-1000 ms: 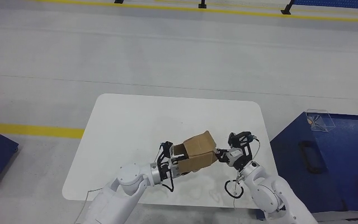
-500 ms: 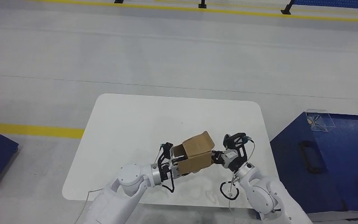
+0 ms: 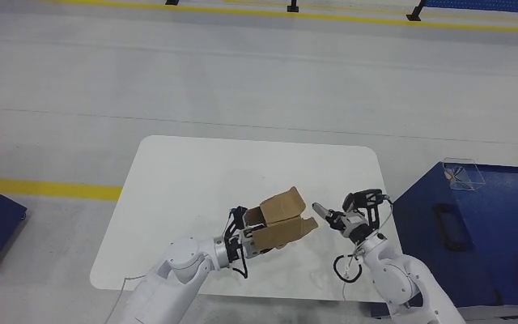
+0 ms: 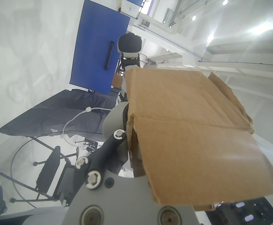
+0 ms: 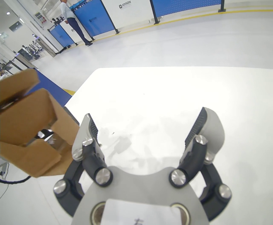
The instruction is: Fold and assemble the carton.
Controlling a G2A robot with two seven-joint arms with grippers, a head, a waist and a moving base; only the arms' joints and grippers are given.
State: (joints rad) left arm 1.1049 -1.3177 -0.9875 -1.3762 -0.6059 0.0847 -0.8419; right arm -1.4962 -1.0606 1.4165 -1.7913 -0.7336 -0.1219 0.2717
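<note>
**A:** Where is the carton?

**B:** The carton (image 3: 279, 219) is in the lower middle of the top view. It is brown and tilted over the white table (image 3: 202, 170), with its loose flaps to the right. Just left of it, the left gripper (image 3: 249, 235) is clamped on its wall, I'd judge to steady it and offer the flaps to the other arm.

**A:** And further right?

**B:** The right gripper (image 3: 322, 213) is just beside the flaps, not touching them. Its fingers (image 5: 90, 127) are spread wide and hold nothing, probably ready to fold a flap.

**A:** Any writing?

**B:** The carton's faces look plain. A white panel (image 5: 96, 19) beyond the table carries dark print, which I leave unread.
</note>
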